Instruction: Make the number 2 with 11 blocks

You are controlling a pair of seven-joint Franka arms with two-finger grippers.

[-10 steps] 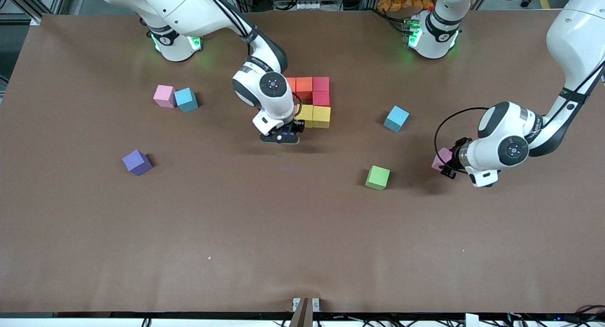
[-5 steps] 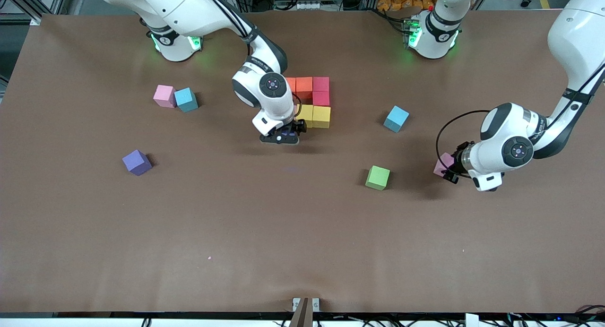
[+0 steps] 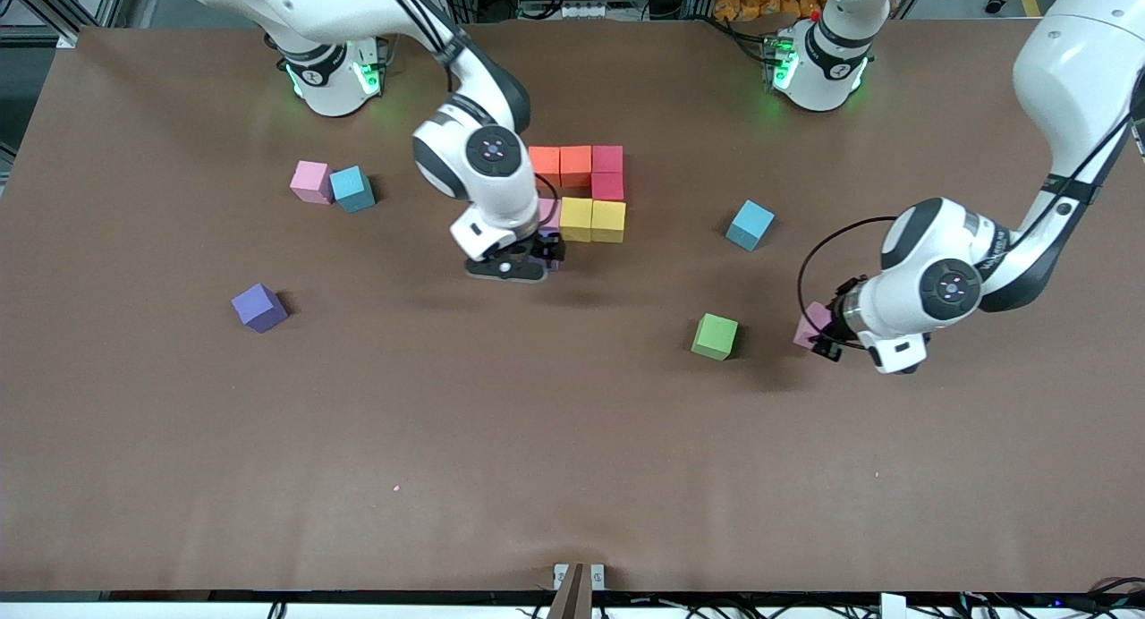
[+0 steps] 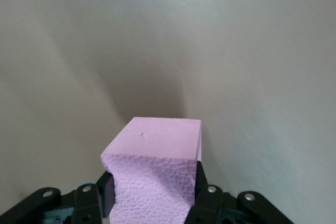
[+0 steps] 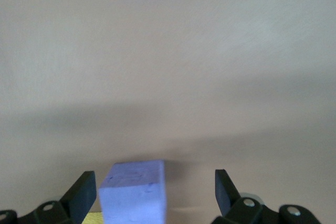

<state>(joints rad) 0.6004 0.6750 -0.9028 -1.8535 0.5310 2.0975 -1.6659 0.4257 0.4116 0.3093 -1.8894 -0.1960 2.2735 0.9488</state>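
Pinching a pink block [image 4: 155, 169] between its fingers [image 4: 201, 190], the left gripper [image 3: 825, 337] hangs over bare table, the green block [image 3: 715, 336] just beside it toward the right arm's end. The right gripper [image 3: 528, 259] stands with jaws spread wide, a purple block [image 5: 134, 191] loose below them, apparently resting on the table. Just above that gripper in the front view sits the partly built number 2 [image 3: 586, 192]: orange and red cubes, then yellow ones.

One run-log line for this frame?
left gripper: shut on pink cube | right gripper: open above purple cube beside yellow cubes
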